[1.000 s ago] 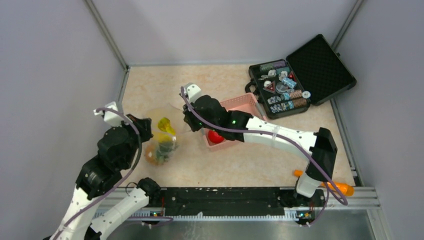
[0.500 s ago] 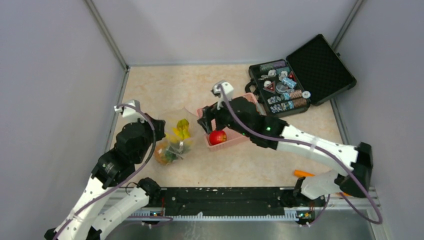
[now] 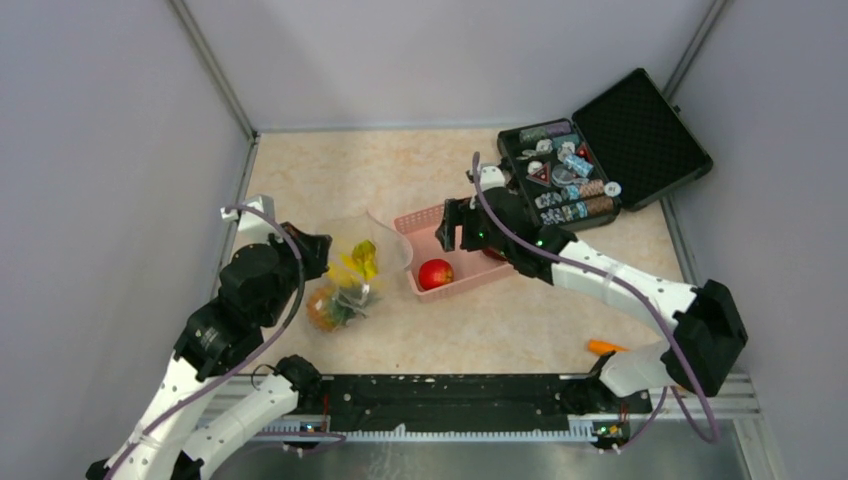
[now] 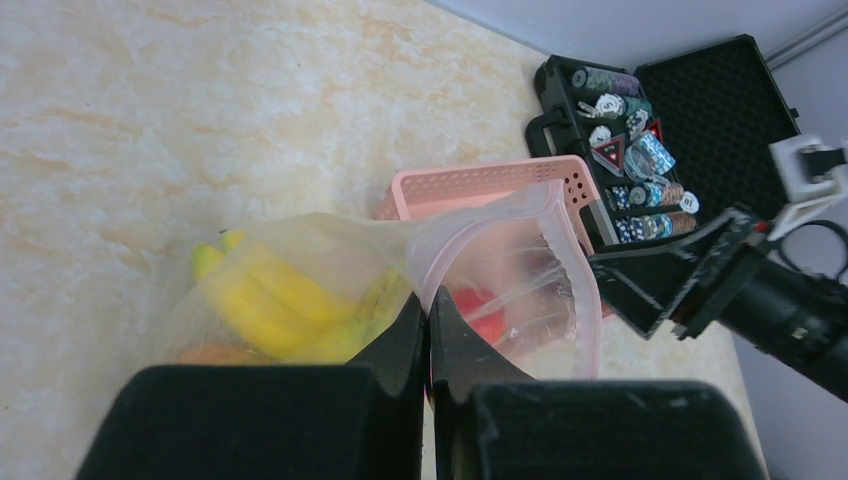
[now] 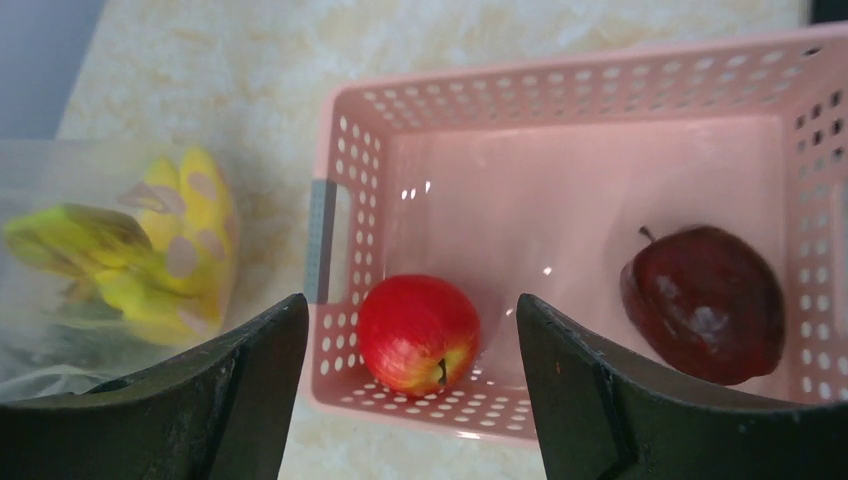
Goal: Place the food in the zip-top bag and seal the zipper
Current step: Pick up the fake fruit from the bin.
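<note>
The clear zip-top bag (image 3: 352, 272) lies left of the pink basket and holds the yellow banana bunch (image 3: 357, 260) and the small pineapple (image 3: 325, 306). My left gripper (image 4: 428, 306) is shut on the bag's mouth edge, pinching the pale-pink zipper (image 4: 590, 300), and the mouth gapes toward the basket. My right gripper (image 5: 410, 305) hangs open over the basket's left end, nothing between its fingers. Below it lie the red round fruit (image 5: 418, 333) and, further right, the dark maroon fruit (image 5: 703, 303). In the top view the red fruit (image 3: 435, 273) shows and the right gripper (image 3: 452, 228) is above the basket.
The pink basket (image 3: 417, 217) stands mid-table, just right of the bag's mouth. An open black case (image 3: 600, 150) of small trinkets lies at the back right. An orange stick (image 3: 603, 347) lies by the right arm's base. Grey walls close in the left, back and right.
My right gripper has left the bag's mouth, swung right over the basket and opened. The left gripper kept its hold while the bag shifted slightly right.
</note>
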Robot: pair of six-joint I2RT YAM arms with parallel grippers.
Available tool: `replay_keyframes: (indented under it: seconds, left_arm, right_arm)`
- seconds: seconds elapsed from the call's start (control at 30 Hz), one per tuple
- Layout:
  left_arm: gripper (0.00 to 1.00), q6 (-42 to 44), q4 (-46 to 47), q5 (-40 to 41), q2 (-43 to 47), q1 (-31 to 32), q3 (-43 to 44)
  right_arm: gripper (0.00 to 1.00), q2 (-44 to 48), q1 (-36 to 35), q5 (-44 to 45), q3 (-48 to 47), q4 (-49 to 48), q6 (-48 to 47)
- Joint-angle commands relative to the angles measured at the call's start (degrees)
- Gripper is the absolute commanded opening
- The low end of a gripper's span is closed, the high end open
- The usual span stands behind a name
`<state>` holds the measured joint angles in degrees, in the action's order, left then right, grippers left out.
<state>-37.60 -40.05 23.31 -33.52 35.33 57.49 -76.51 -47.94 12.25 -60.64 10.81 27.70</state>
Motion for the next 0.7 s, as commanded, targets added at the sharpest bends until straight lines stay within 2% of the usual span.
replay_keyframes:
  seconds: [0.0, 0.13, 0.43, 0.67]
  left_arm:
    - [0.0, -0.56, 2.91, -0.91, 0.08, 0.04, 1.83]
    - [0.0, -0.64, 3.31, -2.02, -0.23, 0.01, 1.9]
    - [0.0, -2.0, 2.81, -2.34, 1.69, 0.01, 0.86]
    - [0.0, -2.04, 2.76, -1.99, 1.89, 0.05, 0.45]
  right_arm:
    - [0.75, -3.23, 0.12, -7.38, -1.01, 2.86, 2.25]
    - [0.75, -5.87, 0.12, -11.9, -1.01, 3.29, 1.78]
    - [0.82, -8.01, 0.21, -9.07, 2.0, 1.82, 7.4]
    - [0.79, -18.47, 0.21, -13.93, -5.26, 8.73, 2.67]
